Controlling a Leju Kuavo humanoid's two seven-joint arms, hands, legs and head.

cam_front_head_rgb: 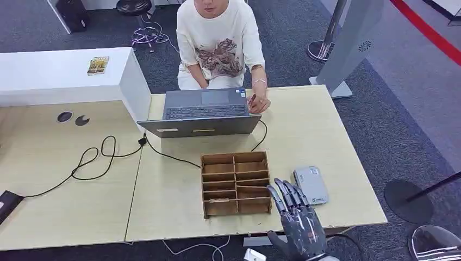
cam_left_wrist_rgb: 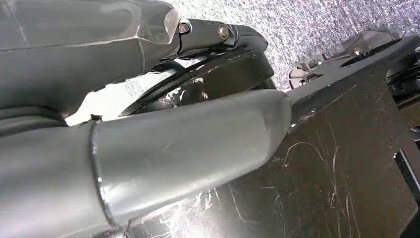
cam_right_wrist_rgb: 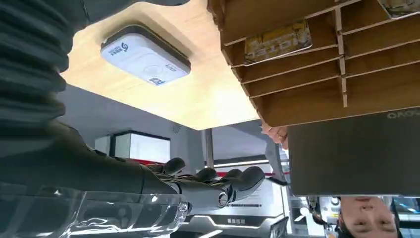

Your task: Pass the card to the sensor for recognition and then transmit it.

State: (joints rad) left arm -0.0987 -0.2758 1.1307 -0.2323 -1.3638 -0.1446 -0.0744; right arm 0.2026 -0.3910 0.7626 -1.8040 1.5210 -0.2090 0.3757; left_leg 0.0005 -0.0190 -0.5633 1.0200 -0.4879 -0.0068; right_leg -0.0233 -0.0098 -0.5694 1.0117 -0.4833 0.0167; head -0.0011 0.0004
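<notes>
The right robot hand (cam_front_head_rgb: 298,217) hung over the near edge of the worktop (cam_front_head_rgb: 70,185), fingers extended and apart, with nothing between them. It stood between the wooden divider box (cam_front_head_rgb: 236,182) and the grey card sensor (cam_front_head_rgb: 310,185), near both and touching neither. This placement probably suited the task, since the pick-up point and the reading point lay on either side of the hand.

In the right wrist view, the box compartments (cam_right_wrist_rgb: 317,64) faced upward and were open, and a yellow card (cam_right_wrist_rgb: 277,40) stood on edge in 1 of them. A second card (cam_right_wrist_rgb: 398,7) showed at the edge of another compartment. No card had yet been taken, so the step in hand was judged to be the approach to the box.

The sensor lay flat just beside the box, its top face exposed for presenting a card.

The left robot hand (cam_left_wrist_rgb: 148,148) appeared close up in its wrist view; its open or closed state could not be told.

A person (cam_front_head_rgb: 220,43) sat across the worktop behind a laptop (cam_front_head_rgb: 204,111), 1 hand beside the keyboard, well placed to receive the card.
</notes>
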